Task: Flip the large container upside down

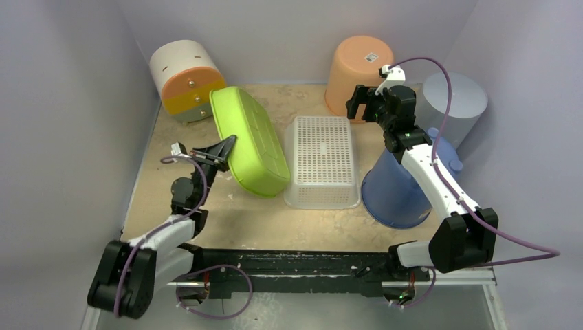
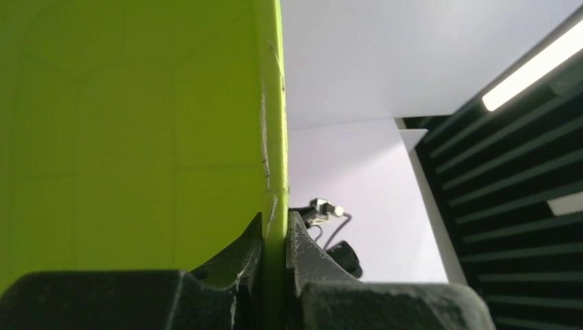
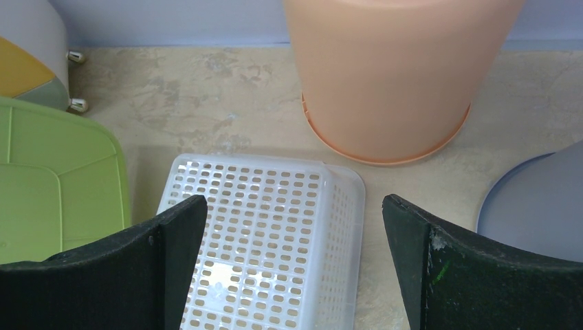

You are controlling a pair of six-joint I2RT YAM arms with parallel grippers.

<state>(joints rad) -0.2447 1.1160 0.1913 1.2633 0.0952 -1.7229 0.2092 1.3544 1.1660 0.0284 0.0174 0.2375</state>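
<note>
The left claw (image 1: 223, 148) is clamped tight on the thin rim of the green container (image 1: 251, 141), one finger on each side of the edge. The container is tipped up on one long side. The rim in the claw is the raised one, and the opposite long side is down on the table (image 1: 261, 220), just beside the white basket (image 1: 323, 161). Its long axis runs from the far left to the near right, crosswise to the claw's reach, and its broad closed face is turned up and toward the basket. The left wrist view shows what the overhead cannot: the left claw (image 2: 275, 234) pinches the rim squarely, with the green container (image 2: 137, 137) filling everything left of it. Across the table, the right claw (image 3: 294, 227) hangs wide apart and holds nothing, above the far end of the white basket (image 3: 261, 234) and in front of the upturned orange bucket (image 3: 392, 75).
</note>
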